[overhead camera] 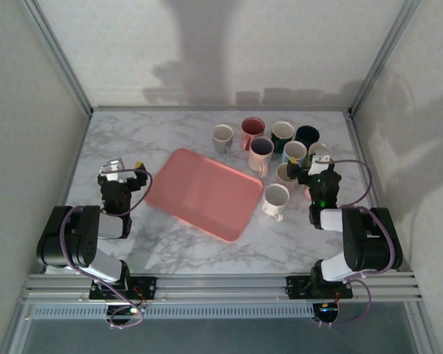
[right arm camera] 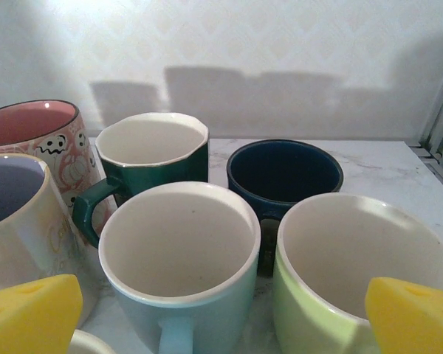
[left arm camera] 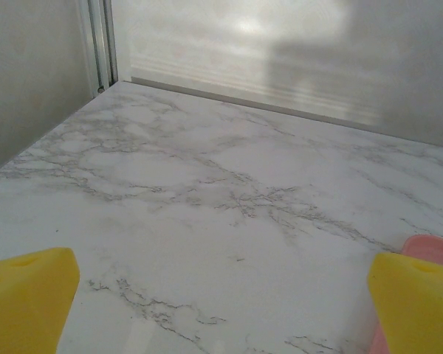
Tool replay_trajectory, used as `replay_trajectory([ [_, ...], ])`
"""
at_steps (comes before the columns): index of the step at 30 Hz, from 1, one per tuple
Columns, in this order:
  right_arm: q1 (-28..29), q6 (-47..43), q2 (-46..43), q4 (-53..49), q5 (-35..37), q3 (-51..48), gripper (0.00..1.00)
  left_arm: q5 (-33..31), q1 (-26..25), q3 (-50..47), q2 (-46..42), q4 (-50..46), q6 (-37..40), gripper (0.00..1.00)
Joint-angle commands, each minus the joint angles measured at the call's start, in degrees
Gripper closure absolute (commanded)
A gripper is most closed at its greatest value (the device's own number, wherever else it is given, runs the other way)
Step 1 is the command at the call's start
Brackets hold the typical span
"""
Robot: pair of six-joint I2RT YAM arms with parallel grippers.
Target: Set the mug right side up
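Several mugs stand clustered at the back right, and every mouth I can see faces up. Among them are a white mug [overhead camera: 275, 199] nearest the tray, a light blue mug [right arm camera: 177, 251], a pale green mug [right arm camera: 354, 258], a dark green mug [right arm camera: 151, 147] and a navy mug [right arm camera: 284, 173]. My right gripper [overhead camera: 306, 164] hovers open just in front of the cluster, its yellow fingertips [right arm camera: 33, 313] flanking the light blue and pale green mugs without touching them. My left gripper [overhead camera: 125, 167] is open over bare marble at the left, holding nothing.
A pink tray [overhead camera: 203, 193] lies empty in the middle of the marble table [overhead camera: 133, 133], its corner beside my left gripper's right finger [left arm camera: 417, 302]. Enclosure walls and metal posts [overhead camera: 63, 66] bound the table. A pink ghost-pattern mug [right arm camera: 37, 133] stands at the cluster's left.
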Motion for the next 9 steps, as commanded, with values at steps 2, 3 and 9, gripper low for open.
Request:
replay_trajectory([
  [2,-0.2,1.0,2.6,-9.8,-0.7,-0.1,0.01,-0.8,-0.3,-0.5,0.4,2.4,-0.9,0.00],
  [3,-0.2,1.0,2.7,-10.7,-0.8,0.4,0.01,-0.8,-0.3,-0.5,0.3,2.3,-0.9,0.00],
  [9,-0.3,1.0,2.8,-11.9,-0.9,1.2,0.01,-0.8,-0.3,-0.5,0.3,2.4,-0.8,0.00],
])
